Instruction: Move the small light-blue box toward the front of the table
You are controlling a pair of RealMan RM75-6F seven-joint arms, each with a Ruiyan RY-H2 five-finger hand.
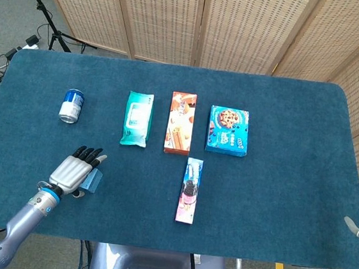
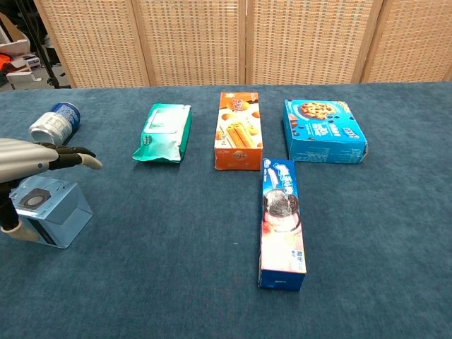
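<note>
Light-blue, the small box (image 2: 48,212) sits at the lower left of the chest view, on the dark blue felt table (image 1: 275,202), near its front edge. The left hand (image 1: 73,172) lies flat over the top of the box with its dark-tipped fingers (image 2: 74,154) stretched out and slightly apart, reaching past the far side; the thumb (image 2: 20,234) hangs beside the near left corner. Whether the hand actually grips the box, I cannot tell. At the lower right edge of the head view only a pale tip of the right hand (image 1: 352,226) shows, too little to judge its fingers.

Further up the frame, a blue can (image 1: 71,104) lies on its side at the upper left. To its right stand in a row a teal wipes pack (image 1: 137,118), an orange biscuit box (image 1: 181,122) and a blue cookie box (image 1: 228,130). Below the orange one lies a long narrow cookie box (image 1: 189,190), well apart from the small box
</note>
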